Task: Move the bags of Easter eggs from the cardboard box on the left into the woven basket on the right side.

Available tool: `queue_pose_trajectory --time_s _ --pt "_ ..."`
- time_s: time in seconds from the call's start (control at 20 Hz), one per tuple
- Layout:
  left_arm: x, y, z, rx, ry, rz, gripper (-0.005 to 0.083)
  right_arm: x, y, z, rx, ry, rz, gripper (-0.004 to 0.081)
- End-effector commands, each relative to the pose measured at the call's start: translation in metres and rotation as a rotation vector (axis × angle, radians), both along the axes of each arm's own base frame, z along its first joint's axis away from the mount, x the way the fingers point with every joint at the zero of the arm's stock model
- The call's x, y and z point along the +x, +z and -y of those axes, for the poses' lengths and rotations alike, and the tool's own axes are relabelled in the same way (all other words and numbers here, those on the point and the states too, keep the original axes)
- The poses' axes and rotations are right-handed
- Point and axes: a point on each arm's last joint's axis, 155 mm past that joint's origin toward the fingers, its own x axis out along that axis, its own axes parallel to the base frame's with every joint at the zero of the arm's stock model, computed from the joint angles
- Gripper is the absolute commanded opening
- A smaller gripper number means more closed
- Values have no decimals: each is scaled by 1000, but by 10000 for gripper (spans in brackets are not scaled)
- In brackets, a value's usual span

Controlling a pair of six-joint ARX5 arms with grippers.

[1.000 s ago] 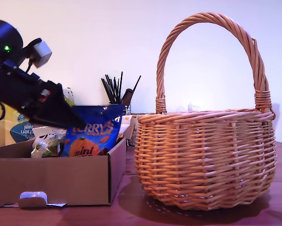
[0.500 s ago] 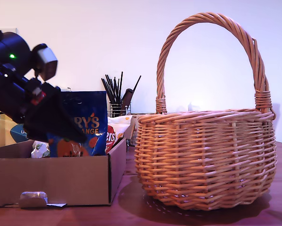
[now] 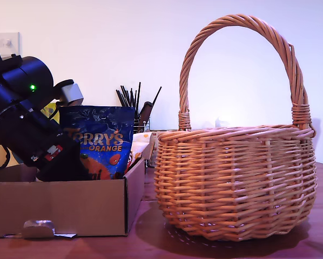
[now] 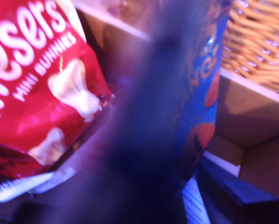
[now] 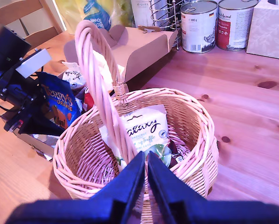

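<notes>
Gripping the blue Terry's Orange bag (image 3: 101, 141) upright over the cardboard box (image 3: 64, 204), first gripper (image 3: 69, 164) nearer, woven basket (image 3: 234, 181) toward exterior view's right; second gripper (image 5: 146, 161) jaws closed, empty above it.

Blue bag (image 3: 103, 141) in the cardboard box (image 3: 69, 208) — front reads "TERRY'S ORANGE" in gold lettering, legible in the exterior view; the same wording shows on it in the second wrist view (image 5: 59, 99).

Red bag (image 4: 39, 88) — partial brand "…esers" in white, with "MINI BUNNIES" beneath, read in the first wrist view.

White bag (image 5: 144, 130) lying inside the woven basket (image 5: 79, 177) — script wording "Galaxy"; smaller print beneath not legible.

Tin can (image 5: 198, 25) behind the basket — label shows "800 g". Other print on the tins is too small to read.
</notes>
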Motion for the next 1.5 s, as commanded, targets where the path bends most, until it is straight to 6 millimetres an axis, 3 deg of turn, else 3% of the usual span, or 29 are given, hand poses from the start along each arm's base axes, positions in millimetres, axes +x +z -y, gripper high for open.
queue_pose_trajectory --time_s 0.0,0.1,0.3,0.65,0.85,0.95,1.3,1.45 --pt "-1 -3 2 2 -14 7 267 0 10 -1 -2 7 27 -12" --pt "-1 -3 2 2 -15 8 135 0 10 -1 -2 8 27 -12" --pt "0 6 2 0 -14 11 122 0 10 -1 -2 7 27 -12" --pt "11 77 7 -49 28 60 122 0 10 -1 -2 8 27 -12" --pt "6 105 14 -146 157 -125 122 0 10 -1 -2 8 28 -12" --pt "-8 111 28 -222 212 -288 123 0 10 -1 -2 8 29 -12" --pt "-52 122 89 -299 283 -568 128 0 10 -1 -1 8 32 -12" --pt "-69 117 113 -317 317 -727 128 0 11 -1 -1 8 33 -12"
